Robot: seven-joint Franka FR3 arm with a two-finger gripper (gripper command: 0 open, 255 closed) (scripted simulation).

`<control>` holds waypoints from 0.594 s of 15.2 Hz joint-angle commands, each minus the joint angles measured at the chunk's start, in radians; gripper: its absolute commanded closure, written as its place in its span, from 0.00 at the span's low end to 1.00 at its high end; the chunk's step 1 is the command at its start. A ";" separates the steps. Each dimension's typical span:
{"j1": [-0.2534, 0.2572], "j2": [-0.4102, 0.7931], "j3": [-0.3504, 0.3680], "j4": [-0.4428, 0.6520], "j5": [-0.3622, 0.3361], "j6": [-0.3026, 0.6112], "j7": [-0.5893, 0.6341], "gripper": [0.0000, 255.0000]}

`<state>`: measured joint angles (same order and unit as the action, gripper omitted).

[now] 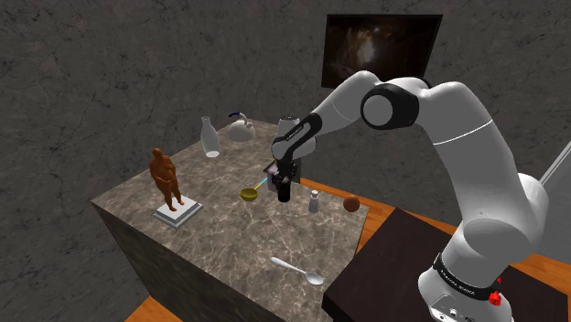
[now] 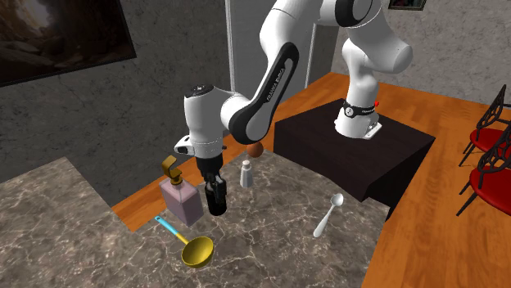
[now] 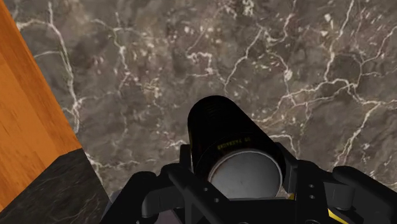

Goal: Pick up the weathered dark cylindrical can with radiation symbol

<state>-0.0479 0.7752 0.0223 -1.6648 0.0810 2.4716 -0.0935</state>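
Clasping the dark weathered cylindrical can (image 3: 216, 124) in our black gripper (image 2: 216, 203), we judge a straight lift next, clear of the pink bottle (image 2: 182, 202) at nine o'clock in the second exterior view.

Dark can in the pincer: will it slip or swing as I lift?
Dark can looks rigid, so the pincer probably won't dent it. Its smooth, glossy round wall may slip or twist. Set down on its side, it would likely roll on the table.

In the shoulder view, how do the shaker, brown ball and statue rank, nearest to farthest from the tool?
1. Shaker, beside the tool, on the view's right.
2. Brown ball, farther right, past the shaker.
3. Statue, far off at the view's left.
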 commanded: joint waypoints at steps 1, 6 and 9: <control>0.000 0.001 0.000 0.000 0.000 0.000 0.000 1.00; -0.001 0.000 0.000 -0.003 0.000 0.001 -0.002 1.00; -0.001 -0.032 0.000 -0.012 0.000 -0.022 0.000 1.00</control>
<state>-0.0486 0.7529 0.0223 -1.6753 0.0808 2.4583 -0.0934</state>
